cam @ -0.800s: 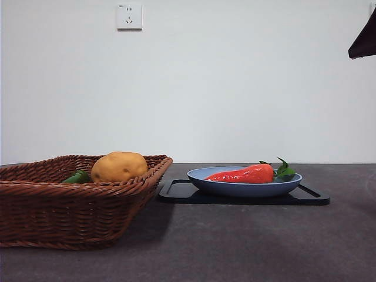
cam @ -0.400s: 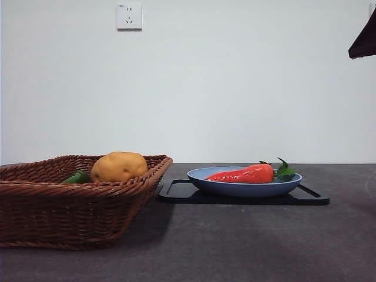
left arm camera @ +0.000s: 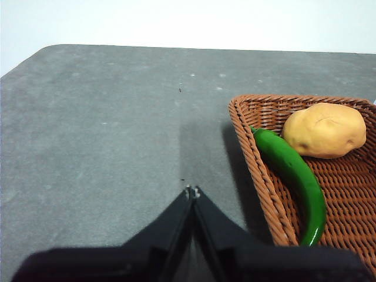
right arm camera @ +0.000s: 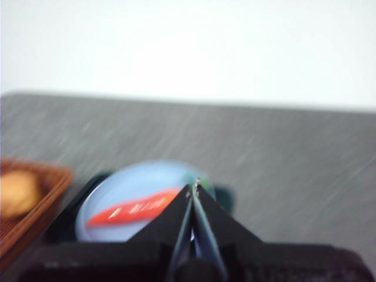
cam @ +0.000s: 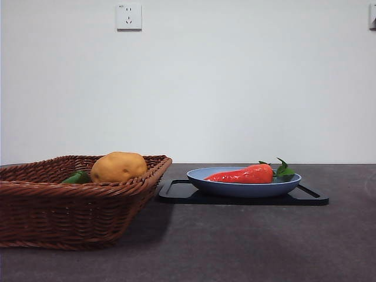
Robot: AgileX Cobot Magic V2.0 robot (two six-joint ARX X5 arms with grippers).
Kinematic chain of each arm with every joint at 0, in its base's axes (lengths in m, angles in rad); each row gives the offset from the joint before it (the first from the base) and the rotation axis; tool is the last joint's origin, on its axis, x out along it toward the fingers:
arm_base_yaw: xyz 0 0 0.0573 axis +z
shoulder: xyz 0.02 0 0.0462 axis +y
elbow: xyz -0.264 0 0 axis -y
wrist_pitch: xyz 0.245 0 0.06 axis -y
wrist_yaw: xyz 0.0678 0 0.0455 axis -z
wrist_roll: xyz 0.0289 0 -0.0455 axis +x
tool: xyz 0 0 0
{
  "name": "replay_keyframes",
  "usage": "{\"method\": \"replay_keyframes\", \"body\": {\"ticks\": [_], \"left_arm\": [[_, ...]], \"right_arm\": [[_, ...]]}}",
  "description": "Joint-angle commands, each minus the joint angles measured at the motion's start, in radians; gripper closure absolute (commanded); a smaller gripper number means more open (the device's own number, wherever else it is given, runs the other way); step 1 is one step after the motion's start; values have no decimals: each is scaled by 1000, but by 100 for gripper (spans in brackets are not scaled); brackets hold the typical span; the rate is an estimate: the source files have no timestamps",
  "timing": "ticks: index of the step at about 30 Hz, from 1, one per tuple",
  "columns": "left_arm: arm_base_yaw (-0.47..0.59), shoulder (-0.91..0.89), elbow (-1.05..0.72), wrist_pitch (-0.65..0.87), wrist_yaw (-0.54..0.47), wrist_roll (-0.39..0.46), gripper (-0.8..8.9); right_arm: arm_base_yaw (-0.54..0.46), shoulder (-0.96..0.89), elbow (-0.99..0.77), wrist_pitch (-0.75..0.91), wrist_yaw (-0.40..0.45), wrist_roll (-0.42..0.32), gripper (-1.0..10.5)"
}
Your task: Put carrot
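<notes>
The red-orange carrot (cam: 244, 174) with green leaves lies in a blue plate (cam: 235, 188) on a black tray (cam: 176, 192), right of centre in the front view. In the blurred right wrist view the carrot (right arm camera: 129, 212) shows on the plate below my right gripper (right arm camera: 193, 187), which is shut, empty and well above it. My left gripper (left arm camera: 191, 191) is shut and empty over bare table beside the wicker basket (left arm camera: 258, 170). No arm shows in the front view.
The brown wicker basket (cam: 59, 205) at the front left holds a yellow-brown potato (cam: 118, 166) and a long green vegetable (left arm camera: 294, 179). A wall socket (cam: 129, 16) sits high on the white wall. Dark grey table (cam: 247, 247) spreads in front.
The dark arm tip at the top right corner of the front view has left the picture. The carrot, plate and basket have not moved.
</notes>
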Motion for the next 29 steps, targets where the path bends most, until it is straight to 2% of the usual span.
{"method": "replay_keyframes", "body": {"ticks": [1, 7, 11, 16, 19, 21, 24, 29], "left_arm": [[1, -3, -10, 6, -2, -7, 805], [1, -3, -10, 6, -2, -7, 805], [1, -3, -10, 6, -2, -7, 805], [1, -3, -10, 6, -2, -7, 805], [1, -3, -10, 6, -2, -7, 805], [1, -3, -10, 6, -2, -7, 805], [1, -3, -10, 6, -2, -6, 805], [1, -3, -10, 6, -2, -7, 805]], "right_arm": [[-72, -73, -10, 4, -35, -74, 936], [-276, -235, -145, 7, -235, -67, 936], [-357, -312, -258, 7, -307, -60, 936], [-384, -376, -369, 7, -314, -15, 936], [-384, -396, -401, 7, -314, -14, 936], [-383, -405, -413, 6, -314, -6, 936], [-384, -410, -415, 0, -314, 45, 936], [-383, -410, -415, 0, -311, 50, 936]]}}
